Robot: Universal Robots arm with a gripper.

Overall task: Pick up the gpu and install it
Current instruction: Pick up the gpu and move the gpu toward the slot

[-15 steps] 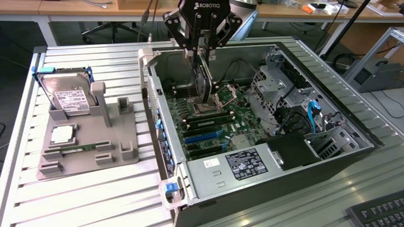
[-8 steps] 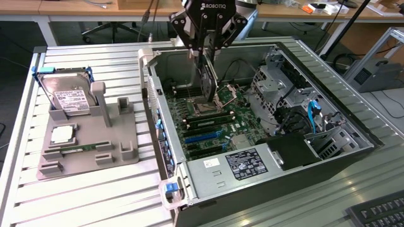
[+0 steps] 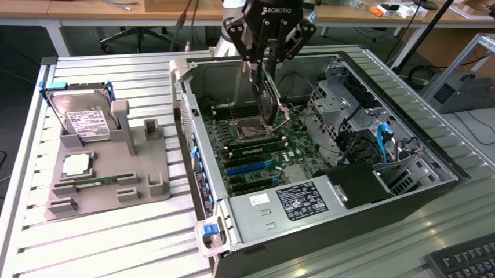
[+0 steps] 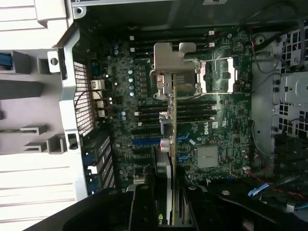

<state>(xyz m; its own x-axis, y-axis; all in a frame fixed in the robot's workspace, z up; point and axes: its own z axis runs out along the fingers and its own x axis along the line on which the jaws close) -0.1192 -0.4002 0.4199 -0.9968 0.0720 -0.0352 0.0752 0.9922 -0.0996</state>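
The black Robotiq gripper (image 3: 265, 58) pinches the gpu (image 3: 268, 98), a thin dark card hanging on edge, between its fingers (image 4: 143, 204). The card hovers just above the green motherboard (image 4: 221, 144), beside its square metal CPU socket (image 4: 219, 74). The card's bent, shiny steel bracket (image 4: 168, 65) forms its lower end, inside the open sheet-metal computer case (image 3: 179, 75).

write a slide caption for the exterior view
Gripper with jaws clamping the gpu on edge over the motherboard inside the open case
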